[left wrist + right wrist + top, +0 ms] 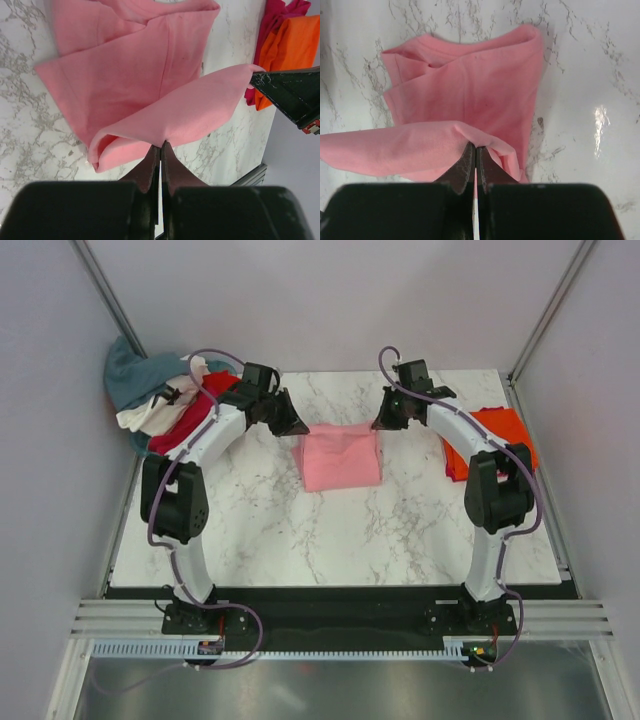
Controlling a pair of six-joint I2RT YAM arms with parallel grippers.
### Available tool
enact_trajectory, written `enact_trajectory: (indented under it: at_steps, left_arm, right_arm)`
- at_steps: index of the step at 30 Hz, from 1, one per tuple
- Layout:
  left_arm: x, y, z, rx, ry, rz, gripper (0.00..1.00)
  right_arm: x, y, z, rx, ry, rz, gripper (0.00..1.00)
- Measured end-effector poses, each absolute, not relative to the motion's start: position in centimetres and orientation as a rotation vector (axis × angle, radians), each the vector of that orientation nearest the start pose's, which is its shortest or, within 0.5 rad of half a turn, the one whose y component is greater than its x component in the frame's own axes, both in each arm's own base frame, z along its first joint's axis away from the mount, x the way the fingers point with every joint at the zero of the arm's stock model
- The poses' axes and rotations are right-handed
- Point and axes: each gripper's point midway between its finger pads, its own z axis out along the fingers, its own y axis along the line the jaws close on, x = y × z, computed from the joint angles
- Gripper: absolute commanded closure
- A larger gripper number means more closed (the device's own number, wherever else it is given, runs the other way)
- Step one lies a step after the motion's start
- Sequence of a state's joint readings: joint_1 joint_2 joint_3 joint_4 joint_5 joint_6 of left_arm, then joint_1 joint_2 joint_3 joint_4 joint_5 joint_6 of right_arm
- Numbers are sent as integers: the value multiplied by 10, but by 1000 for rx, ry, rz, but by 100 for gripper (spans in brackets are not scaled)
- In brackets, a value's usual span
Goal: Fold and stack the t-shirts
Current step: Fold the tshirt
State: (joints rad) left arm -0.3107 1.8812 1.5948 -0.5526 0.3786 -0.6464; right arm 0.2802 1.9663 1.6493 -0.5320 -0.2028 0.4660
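The pink t-shirt (342,460) lies in the middle of the desk (300,540), already partly folded into a rough square. Both arms reach to its near edge. The left hand (160,147) is closed tight on the cloth at the near left corner of the pink t-shirt, and the right hand (474,148) is closed tight on the cloth at the near right corner. In each wrist view a flap of pink cloth is lifted from the desk between the shut fingers.

The relation that matters is this: the held edge runs from left to right between the two hands, and much of the pink t-shirt lies on the far side of them, away from the arm bases. I judge therefore that the fold should be carried toward the far edge of the pink t-shirt, with both hands level, so that the held edge stays straight. Each arm is equally close to its own corner.

To the right of the pink t-shirt lies an orange t-shirt (505,425), folded. To the far left of it lies a heap of unfolded shirts (150,390).
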Motion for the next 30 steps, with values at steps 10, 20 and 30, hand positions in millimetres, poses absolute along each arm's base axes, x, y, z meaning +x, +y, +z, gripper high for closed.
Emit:
enact_trajectory:
  at_steps: [10, 20, 30]
  left_arm:
    - [493, -224, 116, -313, 2544, -863, 98]
    - [541, -219, 81, -320, 2511, -849, 9]
    - [528, -213, 66, -233, 2517, -818, 15]
  right_arm:
    - [520, 198, 90, 161, 2507, 601, 96]
    - [559, 185, 72, 237, 2424, 656, 27]
    - [538, 183, 42, 177, 2407, 682, 31]
